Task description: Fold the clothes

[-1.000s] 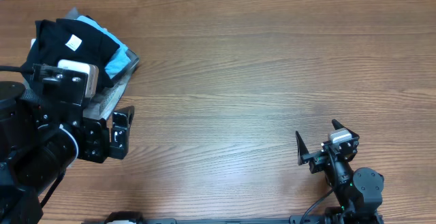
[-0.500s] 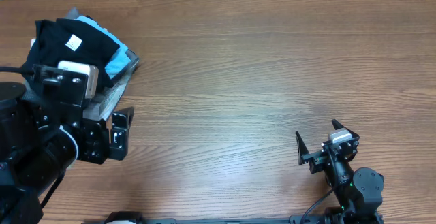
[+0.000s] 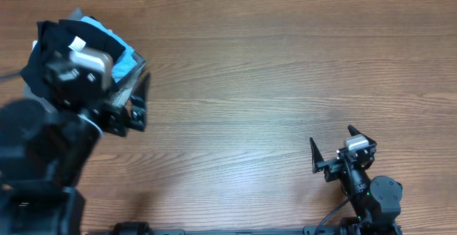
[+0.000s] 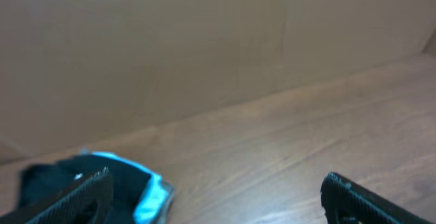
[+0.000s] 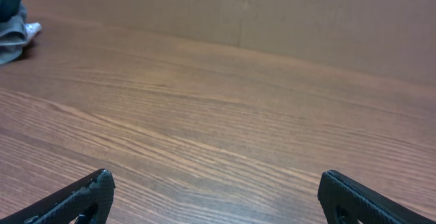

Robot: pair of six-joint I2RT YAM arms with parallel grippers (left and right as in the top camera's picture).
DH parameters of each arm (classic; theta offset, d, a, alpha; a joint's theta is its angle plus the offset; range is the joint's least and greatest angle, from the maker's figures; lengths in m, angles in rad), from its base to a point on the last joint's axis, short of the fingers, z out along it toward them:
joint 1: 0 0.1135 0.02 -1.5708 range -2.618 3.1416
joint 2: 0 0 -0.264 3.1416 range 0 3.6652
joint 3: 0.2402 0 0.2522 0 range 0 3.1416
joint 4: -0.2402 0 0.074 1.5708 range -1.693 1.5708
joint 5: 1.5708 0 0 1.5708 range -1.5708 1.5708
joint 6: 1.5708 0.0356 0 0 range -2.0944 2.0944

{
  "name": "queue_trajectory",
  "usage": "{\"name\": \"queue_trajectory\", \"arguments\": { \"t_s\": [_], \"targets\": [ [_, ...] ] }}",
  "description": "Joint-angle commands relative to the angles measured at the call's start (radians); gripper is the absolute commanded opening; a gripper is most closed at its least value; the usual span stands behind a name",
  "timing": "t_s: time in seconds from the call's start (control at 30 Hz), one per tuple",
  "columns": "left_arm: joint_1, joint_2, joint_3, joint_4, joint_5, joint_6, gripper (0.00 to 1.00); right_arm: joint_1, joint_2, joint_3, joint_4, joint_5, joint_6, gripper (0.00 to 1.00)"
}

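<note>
The pile of clothes point(image 3: 64, 29) is sitting at the far left corner of the table point(image 3: 250, 63), bunched up rather than laid out flat. On top is a black piece point(image 3: 46, 46) with a small white tag point(image 3: 76, 44), and a light blue piece point(image 3: 126, 58) pokes out on its right side. There's something greyish at the near edge of the pile too, but the arm covers most of it, so I can't say what it is.

The left gripper point(image 3: 130, 111) hangs just beside the near right edge of the pile, and the whole arm is smeared with blur from above. Its jaws are wide apart with nothing between them. The left wrist camera backs that up. Both fingers point(image 4: 78, 197) sit way out at the bottom corners of the view, with bare wood between them and the blue and black bundle low on the left. It looks lifted off the table, though with the blur I wouldn't swear to it.

The right gripper point(image 3: 334, 146) is way over at the near right of the table, well apart from the clothes. Its jaws are spread too, empty, pointing toward the far side. Its wrist camera only catches a sliver of the pile at the far left edge, then wood grain up to a plain tan wall point(image 5: 306, 20).
</note>
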Motion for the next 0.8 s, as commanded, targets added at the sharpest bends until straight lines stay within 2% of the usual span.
{"name": "queue_trajectory", "arguments": {
  "t_s": [0.0,0.3,0.57,0.77],
  "targets": [
    [0.006,-0.114,-0.217,0.084,0.034,0.018,1.0,-0.002,-0.01,-0.005,0.005,-0.006,0.0,1.0],
    [0.041,-0.466,-0.742,0.39,0.034,0.01,1.0,-0.003,-0.01,-0.005,0.005,-0.006,0.0,1.0],
    [0.06,-0.743,-1.027,0.593,0.035,0.01,1.0,-0.003,-0.01,-0.005,0.006,-0.006,0.0,1.0],
    [0.059,-0.862,-1.174,0.659,0.035,-0.051,1.0,-0.003,-0.01,-0.005,0.005,-0.006,0.0,1.0]
  ]
}}
